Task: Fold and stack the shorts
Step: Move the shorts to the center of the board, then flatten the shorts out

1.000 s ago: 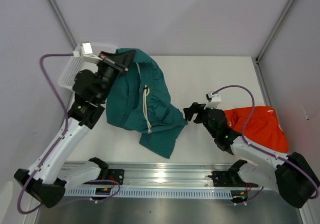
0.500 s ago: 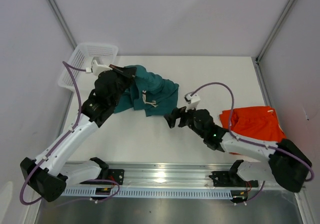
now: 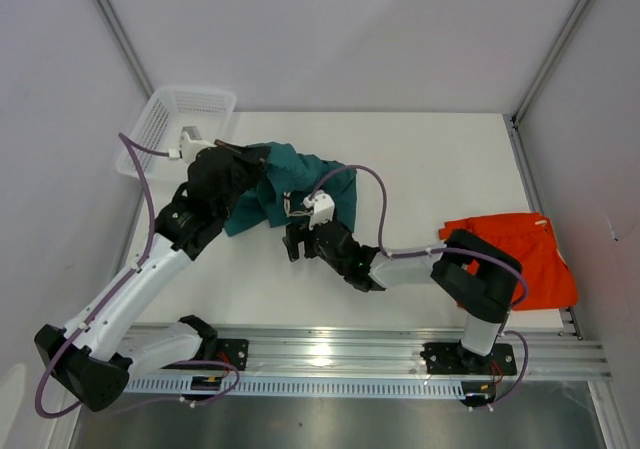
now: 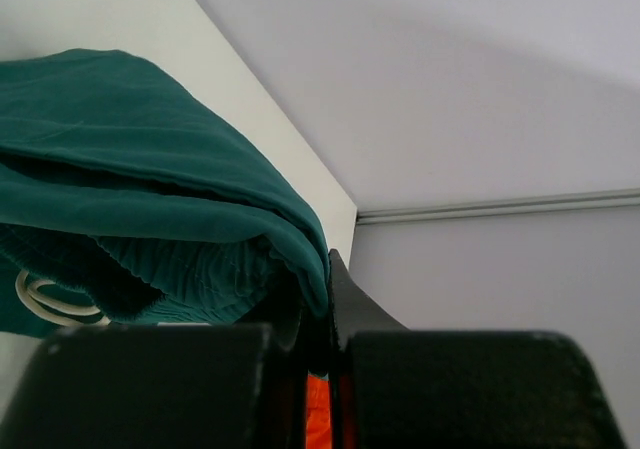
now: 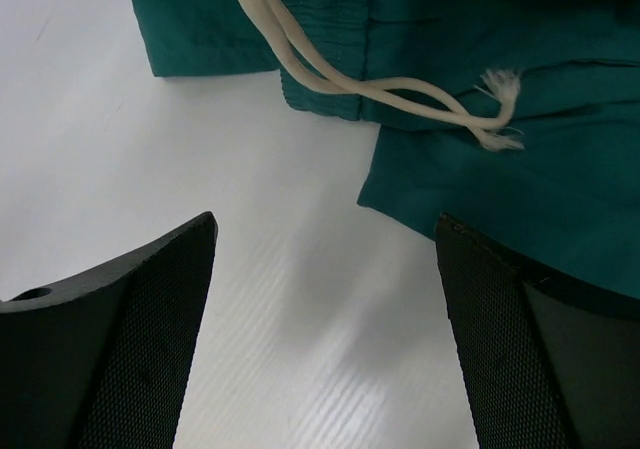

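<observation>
Top external: 1 teal shorts (image 3: 305, 172), 1 orange shorts (image 3: 535, 254), 1 basket (image 3: 160, 119).

A robot lab cell: white table (image 3: 430, 169), plain grey panel walls (image 3: 340, 29), aluminium mounting rail (image 3: 330, 347).

the left hand (image 4: 318, 304) has its fingertips mostly buried in the teal shorts (image 4: 150, 189).

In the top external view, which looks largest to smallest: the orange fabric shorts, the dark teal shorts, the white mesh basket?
1. Tie: orange fabric shorts and dark teal shorts, about alike, each partly hidden.
2. Smallest: white mesh basket.
</observation>
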Controlling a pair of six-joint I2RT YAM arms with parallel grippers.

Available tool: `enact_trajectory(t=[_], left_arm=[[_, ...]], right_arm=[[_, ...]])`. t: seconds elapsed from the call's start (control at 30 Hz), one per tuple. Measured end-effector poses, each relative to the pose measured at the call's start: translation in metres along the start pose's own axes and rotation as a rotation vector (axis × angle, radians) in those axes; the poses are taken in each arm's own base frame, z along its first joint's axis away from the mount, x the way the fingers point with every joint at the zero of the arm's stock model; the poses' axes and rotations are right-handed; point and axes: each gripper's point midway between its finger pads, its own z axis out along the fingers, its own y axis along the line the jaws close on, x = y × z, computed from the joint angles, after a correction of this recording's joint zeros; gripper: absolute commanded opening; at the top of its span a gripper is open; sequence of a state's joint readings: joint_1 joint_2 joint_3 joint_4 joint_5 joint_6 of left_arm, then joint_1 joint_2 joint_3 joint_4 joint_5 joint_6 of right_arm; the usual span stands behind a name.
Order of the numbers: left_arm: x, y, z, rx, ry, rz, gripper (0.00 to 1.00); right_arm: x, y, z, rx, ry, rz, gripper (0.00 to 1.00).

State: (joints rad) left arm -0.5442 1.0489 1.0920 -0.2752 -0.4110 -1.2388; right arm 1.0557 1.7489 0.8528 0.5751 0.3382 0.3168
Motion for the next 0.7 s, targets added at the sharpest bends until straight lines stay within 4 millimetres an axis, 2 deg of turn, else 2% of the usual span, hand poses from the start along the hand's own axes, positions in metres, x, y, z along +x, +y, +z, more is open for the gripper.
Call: enact_trajectory(t=[0.17, 0.23, 0.4, 0.57, 0.7], left_arm=[[0.004, 0.007, -0.007, -0.033, 0.031, -0.024, 0.0], [0.001, 0.005, -0.014, -0.03, 0.034, -0.046, 0.0], [-0.009, -0.005, -0.03, 0.007, 0.023, -0.096, 0.0], [-0.01, -0.005, -0.035, 0.003, 0.029, -0.112, 0.0], [-0.01, -0.004, -0.036, -0.005, 0.031, -0.117, 0.0]], right_arm=[[0.015, 0.01, 0.026, 0.009, 0.003, -0.017, 0.92], [0.018, 0.014, 0.036, 0.015, -0.008, -0.021, 0.99], [0.015, 0.027, 0.057, 0.056, -0.069, -0.05, 0.99], [0.007, 0.042, 0.076, 0.116, -0.127, -0.072, 0.93], [0.001, 0.032, 0.081, 0.193, -0.15, -0.077, 0.78]])
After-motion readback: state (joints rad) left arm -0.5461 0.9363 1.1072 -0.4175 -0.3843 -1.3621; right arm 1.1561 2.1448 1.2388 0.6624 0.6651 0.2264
